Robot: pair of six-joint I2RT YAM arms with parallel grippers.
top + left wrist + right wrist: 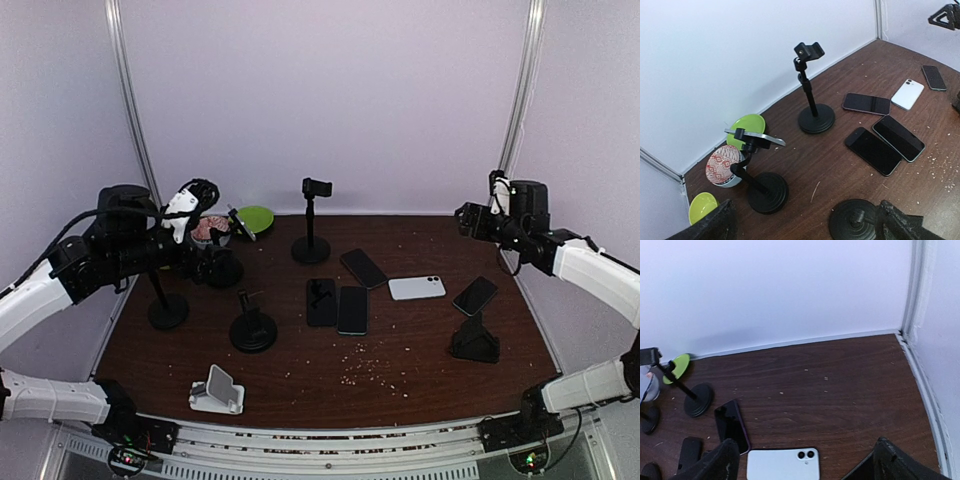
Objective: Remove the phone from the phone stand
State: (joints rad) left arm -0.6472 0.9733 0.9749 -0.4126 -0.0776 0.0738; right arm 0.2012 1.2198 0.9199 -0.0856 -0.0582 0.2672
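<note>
Left claw: wide open, nothing between its fingers; it hangs over the left rear of the table, near the loaded stand.
Right claw: spread wide and holding nothing, raised above the table's right rear corner.
Phone: clamped in the stand's cradle and lying almost flat, at the left rear of the table; it sits ahead of the left fingers, not between them.
Phone stand: round black base with a leaning neck, just beside a red-patterned cup and near a green plate.
Tall stand: upright at the rear middle, with a small clamp on top.
Loose phones: a black phone and a pale-rimmed phone lie side by side mid-table; a third dark phone lies behind them, with a white phone camera side up to its right.
Wedge stand: black, on the right near side.
</note>
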